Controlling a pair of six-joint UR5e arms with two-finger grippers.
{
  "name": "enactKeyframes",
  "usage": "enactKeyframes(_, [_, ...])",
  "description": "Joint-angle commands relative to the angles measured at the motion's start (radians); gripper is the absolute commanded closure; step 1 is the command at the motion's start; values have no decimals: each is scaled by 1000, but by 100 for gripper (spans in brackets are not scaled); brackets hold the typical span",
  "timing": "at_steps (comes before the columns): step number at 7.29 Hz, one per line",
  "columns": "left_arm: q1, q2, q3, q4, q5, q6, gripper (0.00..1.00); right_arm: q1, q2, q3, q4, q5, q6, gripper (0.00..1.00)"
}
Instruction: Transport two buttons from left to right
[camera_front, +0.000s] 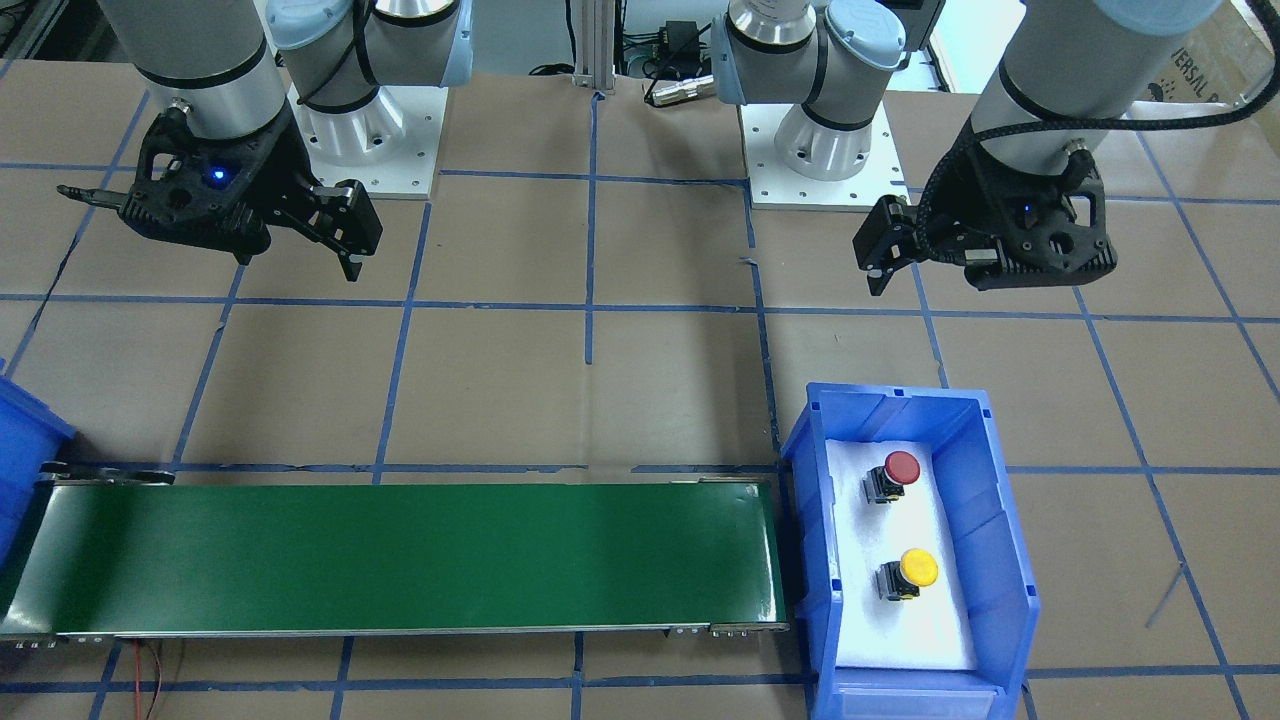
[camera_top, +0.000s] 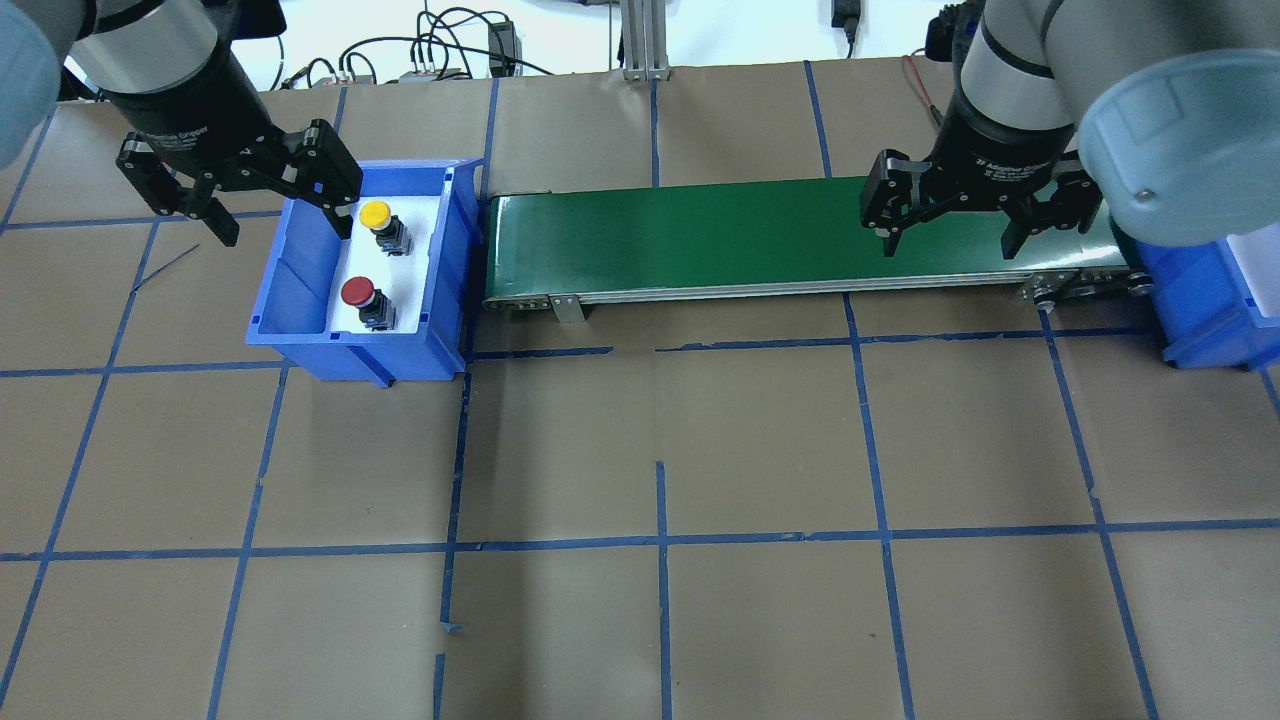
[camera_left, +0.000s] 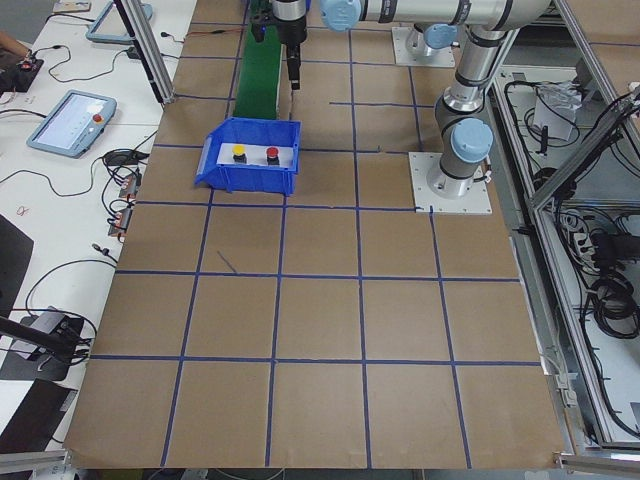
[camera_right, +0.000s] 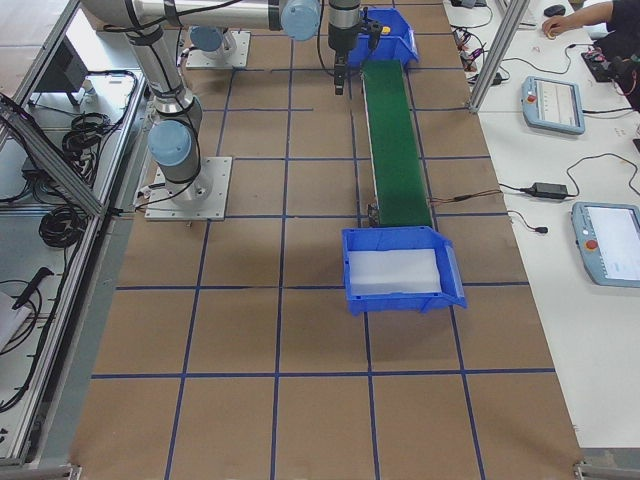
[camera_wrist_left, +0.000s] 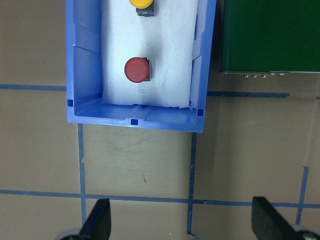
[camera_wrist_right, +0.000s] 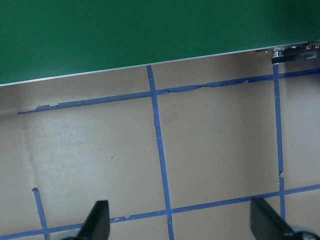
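The red button (camera_front: 901, 468) and the yellow button (camera_front: 917, 568) stand on white foam in a blue bin (camera_front: 992, 520) at the conveyor's left end. They also show from overhead, the red button (camera_top: 357, 292) and the yellow button (camera_top: 376, 214), and in the left wrist view, the red button (camera_wrist_left: 137, 69) and the yellow button (camera_wrist_left: 141, 4). My left gripper (camera_front: 880, 275) is open and empty, up in the air over bare table on the robot's side of the bin; its fingers (camera_wrist_left: 97, 225) are spread wide. My right gripper (camera_front: 350, 262) is open and empty, over the table beside the conveyor.
A green conveyor belt (camera_top: 700, 235) runs between the buttons' bin (camera_top: 300, 290) and a second blue bin (camera_right: 400, 295) lined with white foam at the right end. Brown paper with blue tape lines covers the table (camera_top: 660, 450). The two arm bases (camera_front: 370, 130) stand at the back.
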Motion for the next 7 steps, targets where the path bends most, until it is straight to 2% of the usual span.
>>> enactKeyframes(1, [1,-105,34,60,-92,-24,0,0,0,0,0,0,0,0])
enactKeyframes(2, [2,-140,19,135,-80,50,0,0,0,0,0,0,0,0])
enactKeyframes(3, [10,-221,66,239,-61,88,0,0,0,0,0,0,0,0])
enactKeyframes(5, [25,-365,166,284,-54,121,0,0,0,0,0,2,0,0])
enactKeyframes(7, [56,-404,162,335,-16,169,0,0,0,0,0,0,0,0])
